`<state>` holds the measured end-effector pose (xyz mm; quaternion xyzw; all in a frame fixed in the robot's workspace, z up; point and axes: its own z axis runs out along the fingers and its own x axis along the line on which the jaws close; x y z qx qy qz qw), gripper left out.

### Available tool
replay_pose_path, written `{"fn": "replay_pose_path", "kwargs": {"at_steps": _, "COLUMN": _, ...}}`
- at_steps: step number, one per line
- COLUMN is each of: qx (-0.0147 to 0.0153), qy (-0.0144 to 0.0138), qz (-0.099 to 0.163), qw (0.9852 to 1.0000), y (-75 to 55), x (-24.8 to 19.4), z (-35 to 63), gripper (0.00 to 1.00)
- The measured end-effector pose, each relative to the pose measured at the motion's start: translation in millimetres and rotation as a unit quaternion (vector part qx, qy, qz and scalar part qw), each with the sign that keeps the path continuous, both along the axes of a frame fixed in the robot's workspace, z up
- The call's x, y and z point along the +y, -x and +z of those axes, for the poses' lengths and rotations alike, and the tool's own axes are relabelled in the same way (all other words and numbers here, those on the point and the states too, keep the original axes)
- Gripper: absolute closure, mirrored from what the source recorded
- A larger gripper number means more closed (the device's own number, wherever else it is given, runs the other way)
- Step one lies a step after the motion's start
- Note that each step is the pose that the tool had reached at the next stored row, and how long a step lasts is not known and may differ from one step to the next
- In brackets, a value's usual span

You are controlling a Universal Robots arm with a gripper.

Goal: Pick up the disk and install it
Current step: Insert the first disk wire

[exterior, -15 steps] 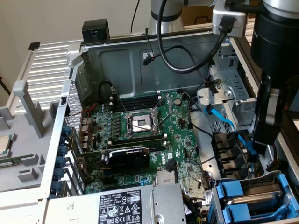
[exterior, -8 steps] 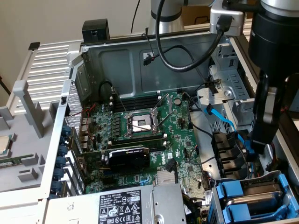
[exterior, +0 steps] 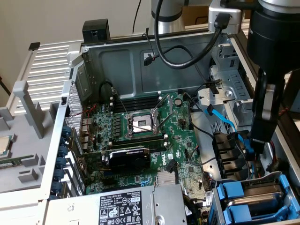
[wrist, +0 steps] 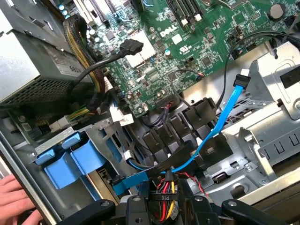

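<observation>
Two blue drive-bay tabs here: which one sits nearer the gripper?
The tab higher in the exterior view, just below the black plastic brackets, lies nearer the gripper. The other tab sits lower, at that view's bottom edge.

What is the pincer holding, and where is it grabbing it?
Can't tell. The pincer hangs close to some red and yellow wires.
</observation>
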<state>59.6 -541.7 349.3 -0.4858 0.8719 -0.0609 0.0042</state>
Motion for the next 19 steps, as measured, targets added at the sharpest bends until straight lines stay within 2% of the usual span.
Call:
{"fn": "replay_pose_path", "kwargs": {"at_steps": 4, "qx": -0.0003, "qy": 0.0075, "qz": 0.0, "qw": 1.0, "y": 0.9, "x": 1.1, "z": -0.1, "gripper": 0.65}}
{"fn": "replay_pose_path", "kwargs": {"at_steps": 6, "qx": -0.0007, "qy": 0.0103, "qz": 0.0, "qw": 0.9999, "y": 1.4, "x": 1.7, "z": -0.1, "gripper": 0.65}}
{"fn": "replay_pose_path", "kwargs": {"at_steps": 14, "qx": -0.0061, "qy": 0.0129, "qz": 0.0, "qw": 0.9999, "y": 4.1, "x": 7.3, "z": -0.1, "gripper": 0.65}}
{"fn": "replay_pose_path", "kwargs": {"at_steps": 19, "qx": -0.0103, "qy": 0.0185, "qz": 0.0, "qw": 0.9998, "y": 6.3, "x": 8.1, "z": -0.1, "gripper": 0.65}}
